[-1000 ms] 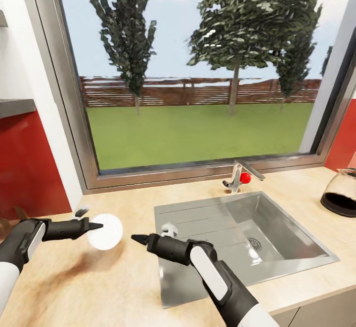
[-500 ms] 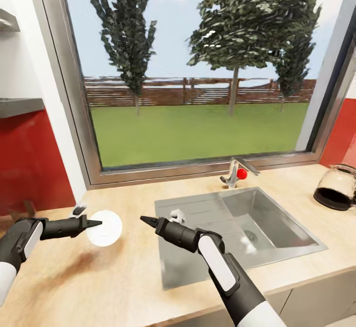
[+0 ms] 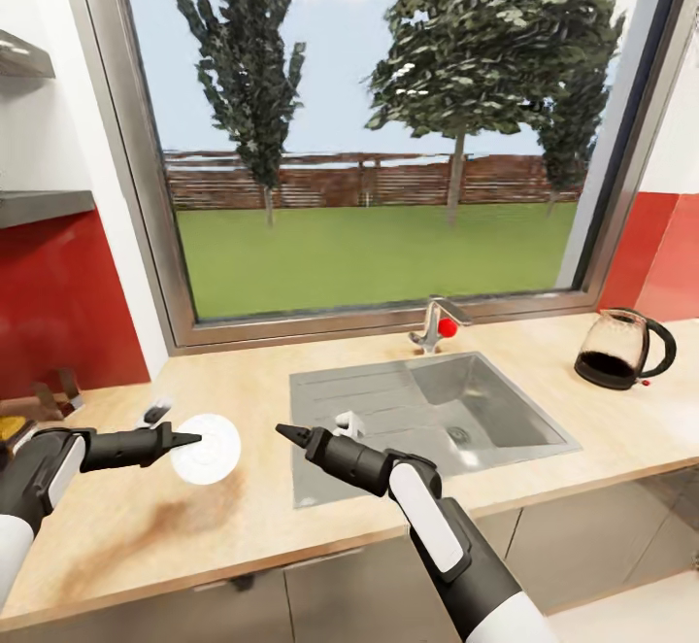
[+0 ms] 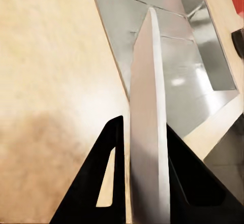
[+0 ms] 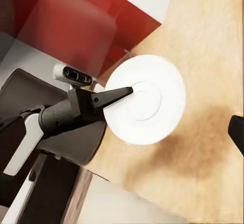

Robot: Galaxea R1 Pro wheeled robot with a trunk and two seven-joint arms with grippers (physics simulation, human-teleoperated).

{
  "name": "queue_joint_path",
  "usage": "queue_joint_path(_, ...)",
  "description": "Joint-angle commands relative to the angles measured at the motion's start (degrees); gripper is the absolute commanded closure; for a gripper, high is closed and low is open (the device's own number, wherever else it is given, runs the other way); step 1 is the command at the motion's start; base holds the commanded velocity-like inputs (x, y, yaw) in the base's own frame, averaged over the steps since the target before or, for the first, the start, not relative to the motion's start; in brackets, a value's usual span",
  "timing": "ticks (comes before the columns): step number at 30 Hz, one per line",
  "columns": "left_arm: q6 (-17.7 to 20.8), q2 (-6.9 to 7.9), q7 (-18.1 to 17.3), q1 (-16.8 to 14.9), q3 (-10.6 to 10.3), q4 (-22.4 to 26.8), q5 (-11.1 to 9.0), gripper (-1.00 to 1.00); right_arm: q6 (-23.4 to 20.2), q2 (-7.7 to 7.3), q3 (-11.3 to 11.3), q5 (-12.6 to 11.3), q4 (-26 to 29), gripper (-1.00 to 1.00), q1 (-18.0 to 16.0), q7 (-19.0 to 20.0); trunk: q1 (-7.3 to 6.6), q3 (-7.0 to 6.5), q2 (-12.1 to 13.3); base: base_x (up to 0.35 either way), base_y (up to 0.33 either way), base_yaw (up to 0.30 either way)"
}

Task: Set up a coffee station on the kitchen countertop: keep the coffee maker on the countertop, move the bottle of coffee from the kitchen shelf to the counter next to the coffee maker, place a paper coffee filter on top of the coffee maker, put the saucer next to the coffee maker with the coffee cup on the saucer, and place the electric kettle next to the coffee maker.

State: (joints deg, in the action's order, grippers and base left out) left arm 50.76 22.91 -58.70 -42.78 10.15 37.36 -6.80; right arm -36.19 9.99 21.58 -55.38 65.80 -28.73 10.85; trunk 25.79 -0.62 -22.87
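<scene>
My left gripper (image 3: pixel 189 441) is shut on the rim of the white saucer (image 3: pixel 214 451), holding it on edge a little above the light-wood countertop (image 3: pixel 243 536), left of the sink. The left wrist view has the saucer (image 4: pixel 147 132) edge-on between the two black fingers. From the right wrist I see the saucer (image 5: pixel 152 97) face-on, with the left gripper (image 5: pixel 127 89) clamped on its rim. My right gripper (image 3: pixel 283 430) hovers open and holds nothing at the sink's front left corner, pointing at the saucer. The electric kettle (image 3: pixel 616 349) stands on the counter at the far right.
The inset steel sink (image 3: pixel 388 439) and its tap (image 3: pixel 434 324) lie under a big window. Grey shelves (image 3: pixel 39 206) hang on the left wall above a red splashback. A brown shadow falls on the counter. Grey cabinet fronts (image 3: pixel 340 594) run below.
The whole view has pulled back and shifted, bringing the kettle and the cabinet fronts fully into sight. The left gripper still holds the saucer; both arms keep their pose.
</scene>
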Motion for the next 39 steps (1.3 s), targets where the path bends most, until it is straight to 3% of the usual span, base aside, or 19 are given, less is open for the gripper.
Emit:
queue_joint_path(1,0.2,-0.02,0.0,0.0,0.0,0.0,-0.1,1.0,-0.2,0.01,0.0,0.0,0.0,-1.0,0.0,0.1,-0.01,0.03,0.0,-0.283,-0.205,0.0)
queue_joint_path(11,0.2,-0.01,0.0,0.0,0.2,-0.1,0.0,1.0,-0.2,0.01,0.1,-0.1,0.0,-1.0,0.0,0.1,-0.01,0.03,0.0,-0.283,-0.188,0.0)
queue_joint_path(25,0.2,0.03,0.0,-0.1,0.4,-0.1,-0.1,1.0,-0.2,0.01,0.2,-0.1,0.0,-1.0,0.0,0.2,-0.01,0.03,0.0,-0.327,-0.018,0.0)
queue_joint_path(33,0.2,0.03,-0.1,-0.1,0.3,-0.1,-0.1,1.0,-0.3,0.01,0.6,-0.1,-0.5,-1.0,0.0,0.6,-0.01,0.03,0.0,-0.08,0.0,0.0)
queue_joint_path(36,0.2,0.15,-0.1,-0.3,0.3,-0.1,-0.1,1.0,-0.5,0.01,0.8,0.1,-2.2,-1.0,0.0,0.6,-0.01,0.03,0.0,-0.007,0.0,0.0)
queue_joint_path(39,0.2,0.33,-0.1,-0.4,0.3,-0.1,0.1,1.0,-0.9,-0.04,0.8,0.3,-7.6,-1.0,0.0,0.6,-0.01,0.03,0.0,-0.002,0.0,0.0)
